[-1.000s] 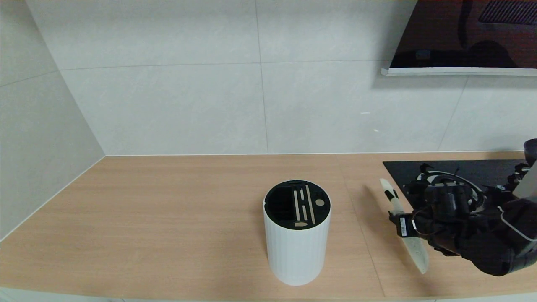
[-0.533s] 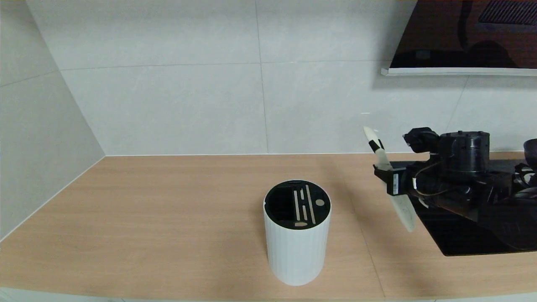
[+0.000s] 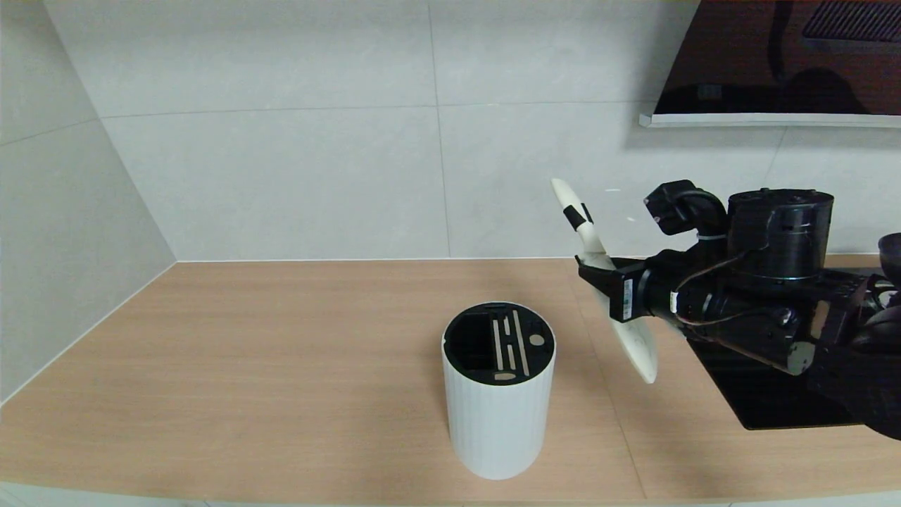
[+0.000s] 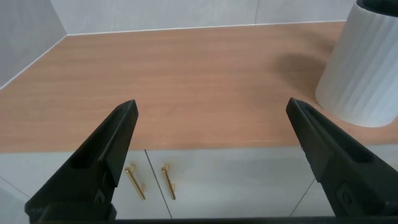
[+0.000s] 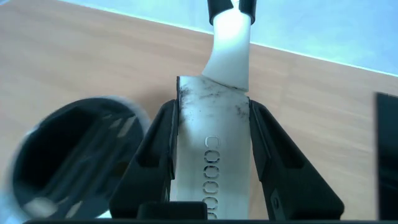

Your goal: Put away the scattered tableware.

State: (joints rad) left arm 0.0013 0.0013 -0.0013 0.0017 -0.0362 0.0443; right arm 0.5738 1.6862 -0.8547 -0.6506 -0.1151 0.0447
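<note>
Right gripper (image 3: 619, 299) is clamped on the knife (image 3: 635, 343), gripping where blade meets handle. The knife hangs in the air, tilted: handle with its black band up toward the wall, blade tip down toward the counter (image 3: 281, 366). A second ago the gripper sat low beside the cooktop (image 3: 767, 405) with the knife down near the counter. Half a second ago it was already lifted. Now it is higher again and farther left, off the cooktop's edge and nearer the holder (image 3: 498, 394), though still apart from it and to its right. The holder stands upright mid-counter where it was, white ribbed wall, black slotted top. Left gripper (image 4: 211, 149) hangs at the counter's front edge, jaws spread wide with nothing between them, holder near one side.
</note>
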